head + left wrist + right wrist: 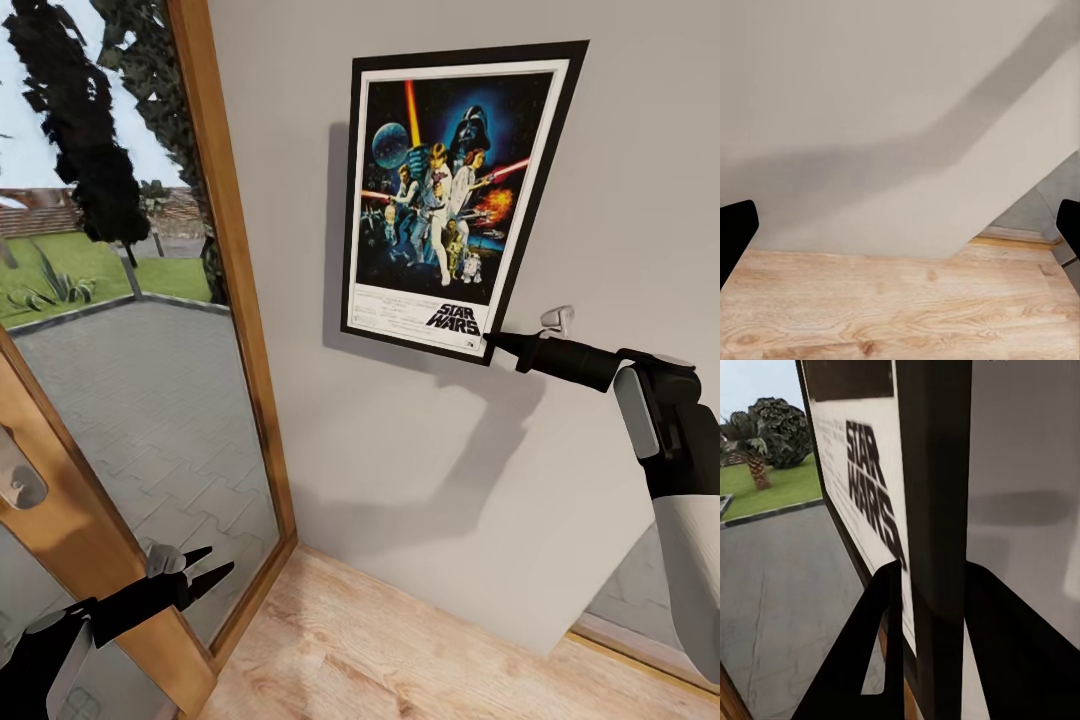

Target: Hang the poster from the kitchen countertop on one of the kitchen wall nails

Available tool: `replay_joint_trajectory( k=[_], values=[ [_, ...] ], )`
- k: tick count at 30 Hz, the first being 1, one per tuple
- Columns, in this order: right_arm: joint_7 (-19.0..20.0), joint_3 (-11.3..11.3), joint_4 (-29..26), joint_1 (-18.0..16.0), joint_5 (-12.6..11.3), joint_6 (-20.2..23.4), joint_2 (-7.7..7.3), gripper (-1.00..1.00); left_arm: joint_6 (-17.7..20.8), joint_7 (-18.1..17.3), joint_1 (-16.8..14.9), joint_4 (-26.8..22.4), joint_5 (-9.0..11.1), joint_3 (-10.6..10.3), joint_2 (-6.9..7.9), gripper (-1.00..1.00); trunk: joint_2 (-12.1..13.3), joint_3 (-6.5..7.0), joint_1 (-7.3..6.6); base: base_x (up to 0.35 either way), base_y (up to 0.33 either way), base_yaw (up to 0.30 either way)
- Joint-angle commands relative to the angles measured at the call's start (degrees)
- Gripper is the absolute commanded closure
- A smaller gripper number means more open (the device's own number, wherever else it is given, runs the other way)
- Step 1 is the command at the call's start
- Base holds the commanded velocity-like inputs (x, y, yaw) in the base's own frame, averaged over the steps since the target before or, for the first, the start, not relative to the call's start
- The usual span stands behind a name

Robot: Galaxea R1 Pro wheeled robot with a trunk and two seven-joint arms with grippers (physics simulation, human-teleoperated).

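The Star Wars poster [450,190], black-framed with a white border, hangs tilted in front of the grey wall [400,450]. My right gripper [497,343] is shut on its lower right corner. In the right wrist view the poster's edge [934,510] runs between the two black fingers [874,645], which clamp it. A small pale part sticks out of the right gripper. My left gripper [205,572] is low at the left, open and holding nothing; its black fingertips [735,232] show at the sides of the left wrist view. The kitchen countertop is out of view.
A wood-framed glass door [150,330] stands at the left, with a paved patio and lawn beyond it. Wooden floor [400,660] lies below the wall. Another glazed opening [640,600] sits low at the right.
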Motion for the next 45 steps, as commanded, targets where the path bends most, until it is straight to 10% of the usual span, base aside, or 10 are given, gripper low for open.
replay_joint_trajectory(
  k=[1,45],
  values=[
    [0.2,0.0,0.0,-0.1,-0.4,0.5,-0.01,1.00,0.6,-0.2,-0.1,0.0,0.3,0.0,0.00,-1.00,-0.1,-0.13,0.04,0.000,0.000,0.000],
    [2.1,-0.5,0.1,-1.2,-1.3,2.2,-0.76,1.00,0.7,-0.2,0.0,-0.5,0.3,0.3,0.64,-1.00,-0.1,-0.13,0.04,0.061,0.000,0.000]
  ],
)
